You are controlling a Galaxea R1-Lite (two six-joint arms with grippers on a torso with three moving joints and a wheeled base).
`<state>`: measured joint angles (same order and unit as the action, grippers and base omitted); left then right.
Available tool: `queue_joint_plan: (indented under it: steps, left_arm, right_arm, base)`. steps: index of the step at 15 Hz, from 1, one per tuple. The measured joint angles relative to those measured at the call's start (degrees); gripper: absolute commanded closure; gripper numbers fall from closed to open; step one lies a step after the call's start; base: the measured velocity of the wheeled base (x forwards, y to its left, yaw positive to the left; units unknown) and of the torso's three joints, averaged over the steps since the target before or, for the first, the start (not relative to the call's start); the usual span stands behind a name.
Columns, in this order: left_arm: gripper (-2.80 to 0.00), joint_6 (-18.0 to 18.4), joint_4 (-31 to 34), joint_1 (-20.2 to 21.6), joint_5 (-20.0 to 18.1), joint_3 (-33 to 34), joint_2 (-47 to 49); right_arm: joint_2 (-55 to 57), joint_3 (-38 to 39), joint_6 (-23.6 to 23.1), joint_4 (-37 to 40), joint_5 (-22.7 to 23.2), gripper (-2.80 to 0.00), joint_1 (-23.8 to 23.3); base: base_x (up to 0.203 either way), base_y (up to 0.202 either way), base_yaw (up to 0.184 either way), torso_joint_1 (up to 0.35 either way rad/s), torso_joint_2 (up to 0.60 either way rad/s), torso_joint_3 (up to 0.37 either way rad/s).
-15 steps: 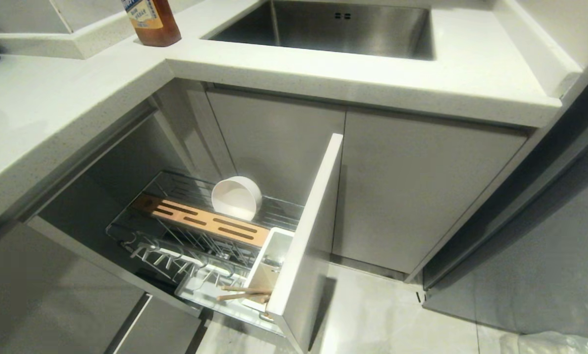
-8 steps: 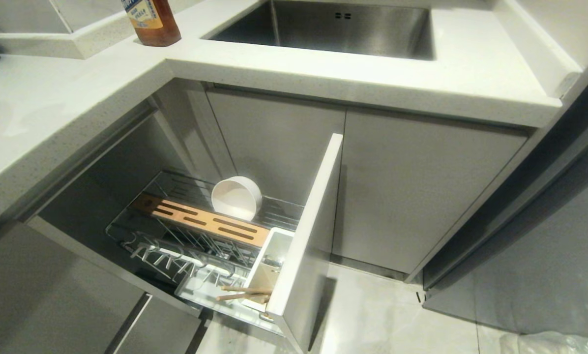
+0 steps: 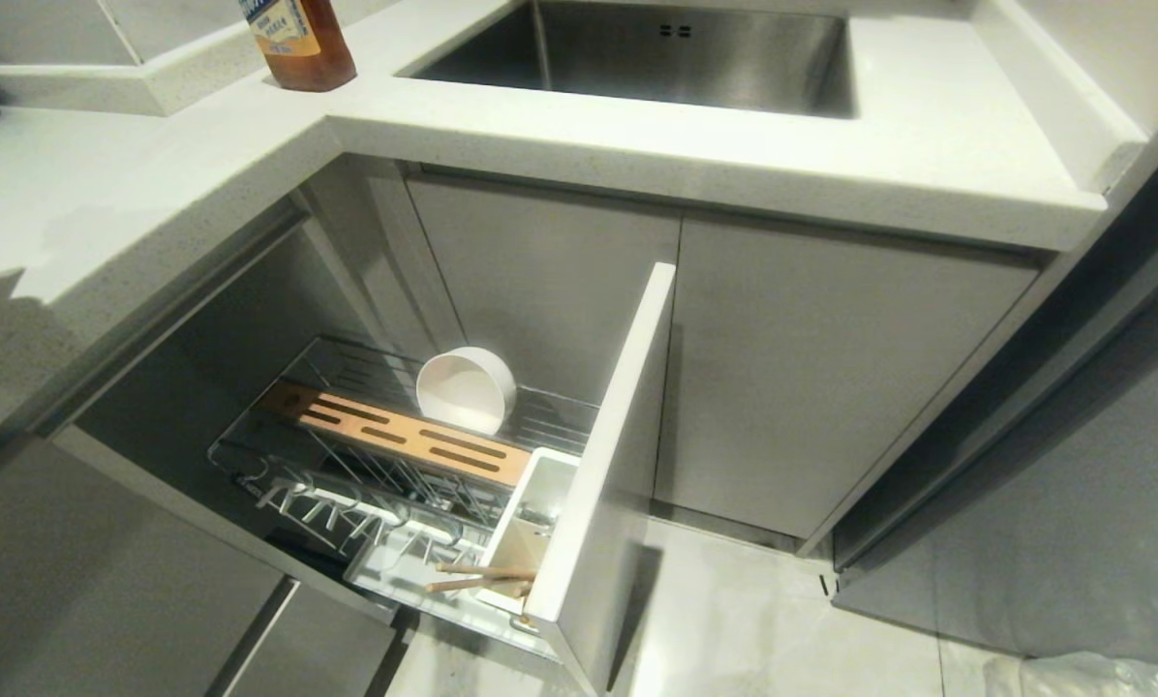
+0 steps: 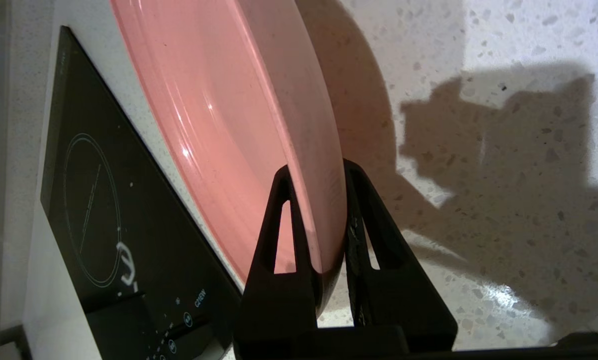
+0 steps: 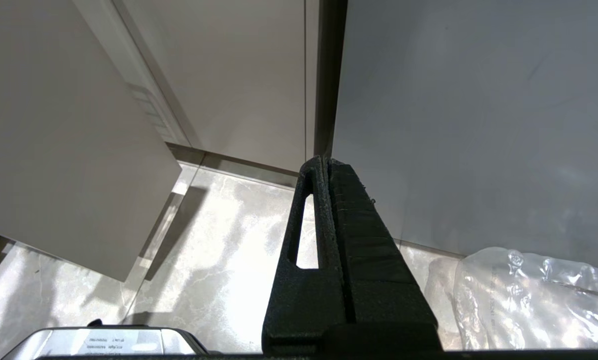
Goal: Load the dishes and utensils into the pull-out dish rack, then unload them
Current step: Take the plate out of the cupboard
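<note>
In the left wrist view my left gripper (image 4: 316,170) is shut on the rim of the pink plate (image 4: 219,115), held on edge above the speckled countertop (image 4: 504,60). This gripper is outside the head view. The pull-out dish rack (image 3: 347,484) stands pulled out under the counter, with its pale front panel (image 3: 608,455) to the right. The cream-white bowl (image 3: 466,387) leans on its side behind the wooden strip (image 3: 405,436). The chopsticks (image 3: 477,578) stick out of the white caddy (image 3: 531,523). A glint of silver shows in the caddy; the fork cannot be told apart. My right gripper (image 5: 324,162) hangs shut and empty over the floor.
A black induction hob (image 4: 104,210) lies on the counter beside the plate. An amber bottle (image 3: 298,44) and the steel sink (image 3: 656,53) are at the back. Plain cabinet doors (image 3: 782,368) stand right of the rack. A clear plastic bag (image 5: 529,300) lies on the floor.
A shadow has spread across the countertop at the head view's left edge. Nothing in the rack has moved, and the view itself has not shifted.
</note>
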<state>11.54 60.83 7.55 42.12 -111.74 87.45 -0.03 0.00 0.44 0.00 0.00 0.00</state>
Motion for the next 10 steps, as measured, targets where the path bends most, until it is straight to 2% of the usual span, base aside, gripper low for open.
queue_joint_plan:
  steps: [5, 6, 7, 10]
  left_arm:
    - [0.00, -0.09, 1.25, -0.58, 0.22, 0.03, 1.32]
    - [-2.60, -0.05, 1.41, -0.64, 0.24, 0.03, 1.41]
    - [-2.80, -0.15, 1.47, -0.80, 0.08, 0.05, 1.45]
    - [-2.80, -0.37, 1.49, -1.27, -0.01, 0.06, 1.53]
  right_arm:
    - [-0.01, 0.00, 0.00, 0.00, 0.00, 0.00, 0.00]
    - [0.01, 0.00, 0.00, 0.00, 0.00, 0.00, 0.00]
    - [0.01, 0.00, 0.00, 0.00, 0.00, 0.00, 0.00]
    - [-0.02, 0.00, 0.00, 0.00, 0.00, 0.00, 0.00]
  base:
    - [0.000, 0.000, 0.000, 0.000, 0.00, 0.000]
    - [0.000, 0.000, 0.000, 0.000, 0.00, 0.000]
    - [0.000, 0.000, 0.000, 0.000, 0.00, 0.000]
    - [0.000, 0.000, 0.000, 0.000, 0.00, 0.000]
